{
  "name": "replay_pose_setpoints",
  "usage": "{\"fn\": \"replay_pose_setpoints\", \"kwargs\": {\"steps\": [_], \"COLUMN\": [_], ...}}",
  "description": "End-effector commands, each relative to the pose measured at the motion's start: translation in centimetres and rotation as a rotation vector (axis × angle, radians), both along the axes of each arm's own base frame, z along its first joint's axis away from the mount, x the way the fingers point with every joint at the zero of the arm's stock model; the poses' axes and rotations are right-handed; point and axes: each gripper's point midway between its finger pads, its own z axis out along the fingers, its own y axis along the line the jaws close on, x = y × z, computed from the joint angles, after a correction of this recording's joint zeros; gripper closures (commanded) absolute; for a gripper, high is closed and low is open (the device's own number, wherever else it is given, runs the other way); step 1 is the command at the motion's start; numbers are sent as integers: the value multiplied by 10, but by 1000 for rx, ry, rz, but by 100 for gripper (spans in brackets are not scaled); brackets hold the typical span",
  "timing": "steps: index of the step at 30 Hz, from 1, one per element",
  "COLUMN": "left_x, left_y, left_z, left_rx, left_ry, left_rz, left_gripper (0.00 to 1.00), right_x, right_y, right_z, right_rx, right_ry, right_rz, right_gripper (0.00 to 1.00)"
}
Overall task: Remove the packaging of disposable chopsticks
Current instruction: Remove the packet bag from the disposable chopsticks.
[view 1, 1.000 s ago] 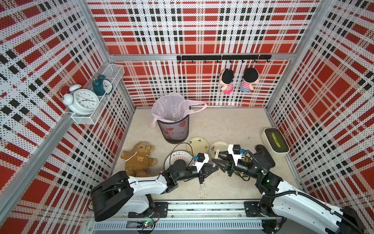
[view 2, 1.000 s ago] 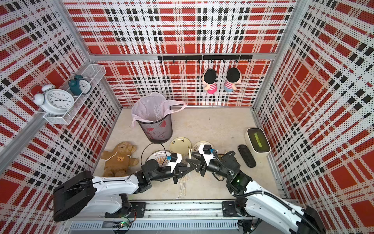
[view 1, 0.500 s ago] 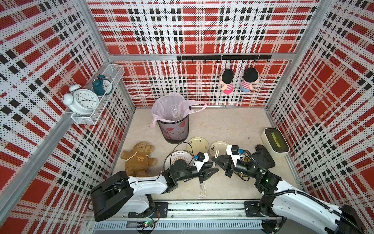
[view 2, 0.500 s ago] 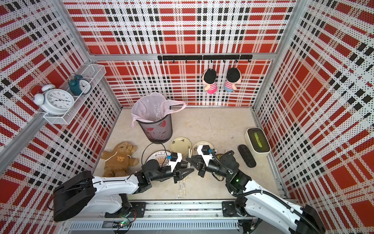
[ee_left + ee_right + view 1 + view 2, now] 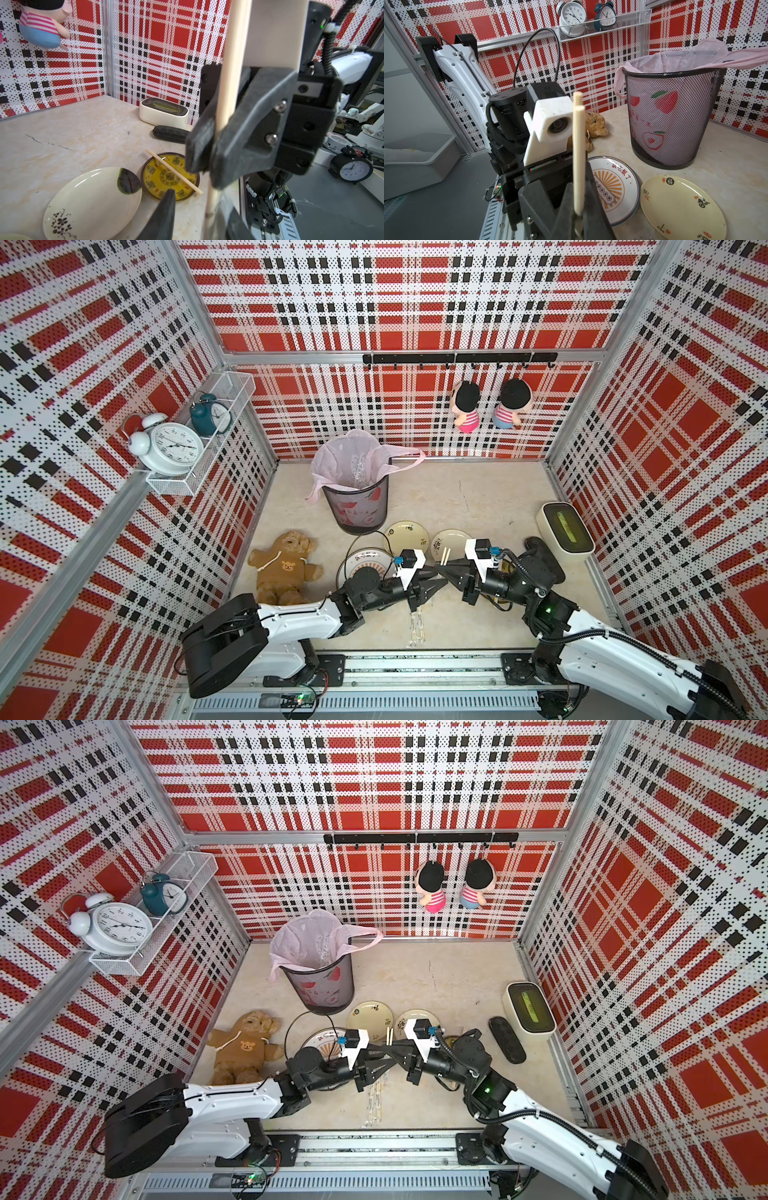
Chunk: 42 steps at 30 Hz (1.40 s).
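The right claw is clamped on a bare-looking pair of disposable chopsticks, holding it roughly upright and crosswise. That is probably so the left claw, jaws apart around its lower end, can work there. At 6 o'clock from the claws a second pair lies on the bench in what looks like its clear packaging, likely next. The lined mesh bin at 11 o'clock stands ready for wrappers.

Tabletop, beige. Black mesh bin with pink liner at the back. Teddy bear lying to its left. Sunburst plate, two cream plates near the bin; yellow plate beside them. White box by the right wall, black remote just beside it. Wire shelf: white clock, teal clock. Two dolls hang from the hook rail.
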Motion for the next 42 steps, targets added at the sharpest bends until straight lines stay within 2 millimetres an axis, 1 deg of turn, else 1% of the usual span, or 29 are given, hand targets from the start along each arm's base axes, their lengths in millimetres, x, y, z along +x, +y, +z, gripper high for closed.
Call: {"fn": "replay_pose_setpoints", "kwargs": {"steps": [1,3,4,5,6,7,11,13,15,18,22,25,28,33,35,37,38,42], "left_x": [0,-2,-2,-2,-2,-2,0,2,4,7,9,7,5,3,1,1,2,2], "left_y": [7,9,9,9,9,8,4,1,-2,-5,-7,-7,-7,-5,-3,-1,1,4], "left_z": [29,33,33,33,32,30,16,7,-6,-28,-52,-65,-76,-89,-88,-87,-86,-92], "left_rx": [-93,-104,-102,-101,-97,-91,-56,-35,-6,40,100,132,156,184,174,169,167,182], "left_ry": [-55,-64,-65,-65,-62,-58,-24,1,31,76,108,123,136,156,153,153,152,160], "left_rz": [12,8,7,5,6,2,-14,-12,-14,-3,8,4,4,5,-2,9,15,24], "left_gripper": [65,64,69,76,85,89,91,94,94,90,90,91,85,86,88,92,93,90], "right_x": [0,1,1,1,1,1,2,2,2,3,6,10,14,17,17,18,19,21], "right_y": [1,1,1,1,1,0,-1,-1,-2,-4,-7,-8,-10,-9,-9,-9,-9,-12], "right_z": [7,7,7,8,8,9,17,23,32,46,63,68,72,76,76,75,75,79], "right_rx": [14,14,14,17,17,18,35,52,68,87,91,87,82,78,75,73,74,82], "right_ry": [-23,-23,-20,-23,-24,-26,-41,-53,-68,-95,-131,-143,-155,-161,-162,-160,-161,-169], "right_rz": [9,5,5,3,3,1,-5,-9,-12,-29,-56,-81,-108,-117,-120,-125,-127,-148], "right_gripper": [100,100,100,100,100,100,100,100,100,100,100,100,100,100,100,100,100,100]}}
